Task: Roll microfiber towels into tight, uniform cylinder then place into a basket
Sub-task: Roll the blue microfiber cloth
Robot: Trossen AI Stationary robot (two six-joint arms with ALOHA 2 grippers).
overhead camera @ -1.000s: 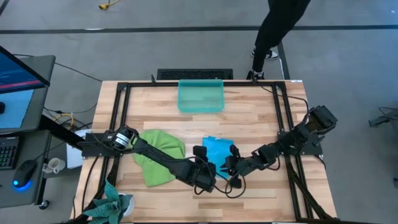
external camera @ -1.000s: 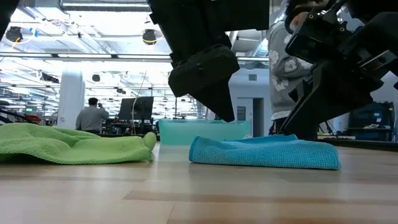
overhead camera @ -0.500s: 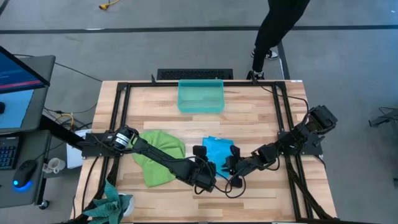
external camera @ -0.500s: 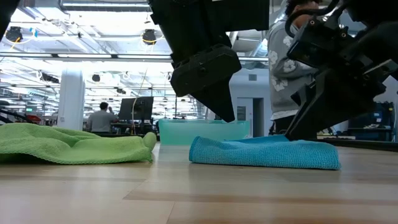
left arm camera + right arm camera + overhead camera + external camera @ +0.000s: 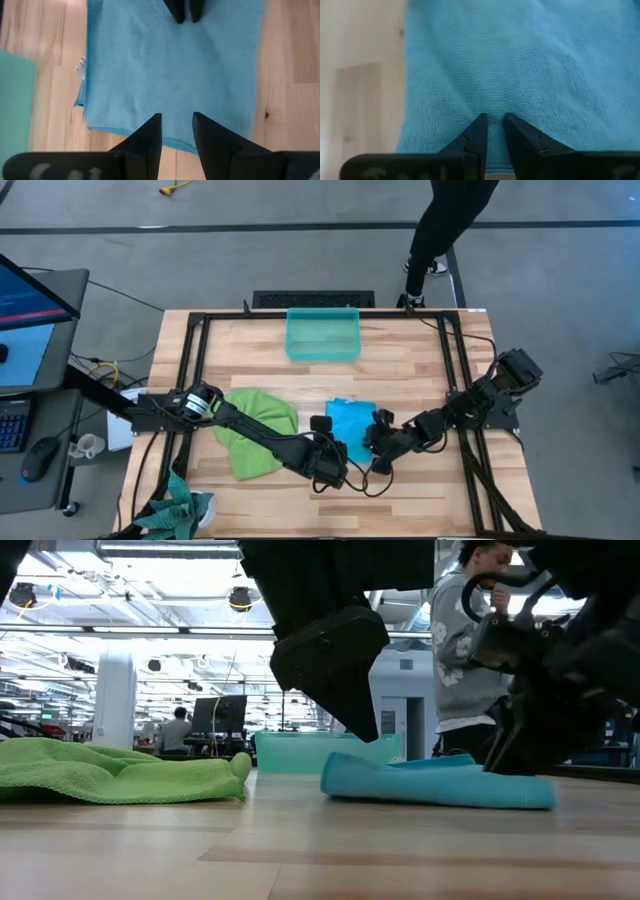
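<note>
The sky-blue towel (image 5: 350, 423) lies folded flat on the wooden table near its middle. My left gripper (image 5: 177, 130) is open by a narrow gap just above the towel's left edge, pointing toward the table's right; I cannot tell whether it touches. My right gripper (image 5: 492, 125) is shut on the towel's right edge and also shows in the left wrist view (image 5: 184, 10). The lime green towel (image 5: 255, 435) lies crumpled on the table to the left. The teal basket (image 5: 322, 335) stands at the far edge. My right gripper pinches the blue towel close to its right edge (image 5: 490, 107) between its two fingers, coming slanting down from the table's right. How many layers it has cannot be told. The towel lies low on the table (image 5: 430, 785), not lifted clear.
A dark teal-green potted plant stands at the near left corner. A person (image 5: 445, 230) stands beyond the far edge. Bare wood lies between the blue towel and the basket. Black frame rails (image 5: 190, 360) run along the table's sides.
My right gripper has gone a little toward the table's right edge and has drawn the blue towel with it. The towel has slid along the table, its left end now farther right under my left gripper.
</note>
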